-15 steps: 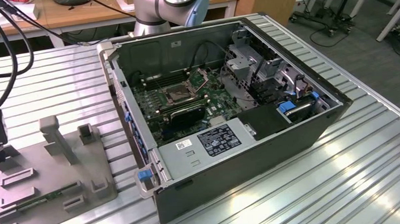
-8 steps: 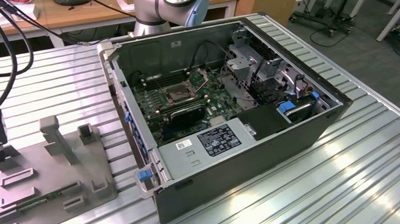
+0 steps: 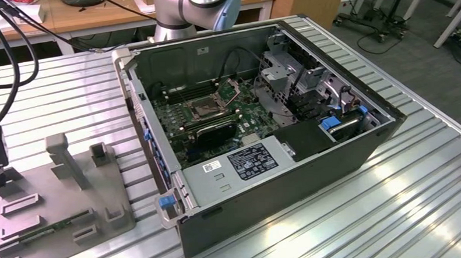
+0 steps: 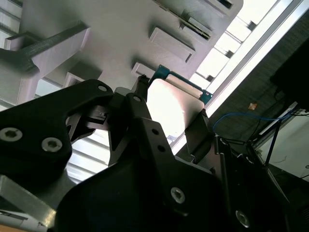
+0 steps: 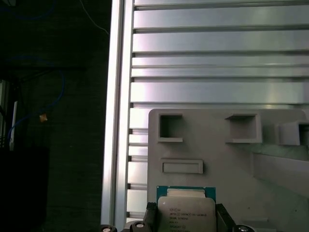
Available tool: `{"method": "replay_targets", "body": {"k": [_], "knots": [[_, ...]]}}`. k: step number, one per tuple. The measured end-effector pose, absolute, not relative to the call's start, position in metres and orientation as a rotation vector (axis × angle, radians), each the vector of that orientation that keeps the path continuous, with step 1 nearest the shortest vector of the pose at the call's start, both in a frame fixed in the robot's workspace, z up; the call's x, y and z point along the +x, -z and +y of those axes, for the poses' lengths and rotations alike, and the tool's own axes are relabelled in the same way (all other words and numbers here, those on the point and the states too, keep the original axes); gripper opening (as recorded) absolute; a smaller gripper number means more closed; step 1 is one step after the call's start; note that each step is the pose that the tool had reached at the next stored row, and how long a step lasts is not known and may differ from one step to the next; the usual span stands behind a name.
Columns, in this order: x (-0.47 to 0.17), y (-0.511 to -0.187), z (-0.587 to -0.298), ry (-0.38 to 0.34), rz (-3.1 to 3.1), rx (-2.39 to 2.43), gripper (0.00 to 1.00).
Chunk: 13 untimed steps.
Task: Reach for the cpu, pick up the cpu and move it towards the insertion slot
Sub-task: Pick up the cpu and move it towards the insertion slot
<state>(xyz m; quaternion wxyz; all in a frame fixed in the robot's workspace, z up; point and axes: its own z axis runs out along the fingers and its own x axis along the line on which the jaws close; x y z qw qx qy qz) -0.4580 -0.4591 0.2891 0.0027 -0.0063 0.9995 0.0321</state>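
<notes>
The jaws are pinching the cpu (image 5: 186, 212) by two opposite edges, spread just to its width. The chip is sitting over the grey plastic tray (image 5: 212, 145), near the tray's corner and the edge of the ribbed metal surface (image 5: 217, 72). Bare surface is stretching beyond the tray. Well apart, toward the exterior view's right, the insertion slot (image 3: 202, 110) is sitting inside the open computer case (image 3: 334, 171).

Silver-grey tubular arm (image 3: 180, 11) with a pale blue joint cap (image 3: 227, 12). The gripper (image 4: 171, 108) is matte black and angular, studded with shiny round screws (image 4: 177, 195).
</notes>
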Motion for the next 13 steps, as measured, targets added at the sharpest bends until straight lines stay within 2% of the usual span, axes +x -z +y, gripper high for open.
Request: {"method": "replay_targets", "body": {"k": [13], "knots": [[-0.4580,-0.2920,-0.4591,-0.094,3.135,-0.020,0.55]]}}
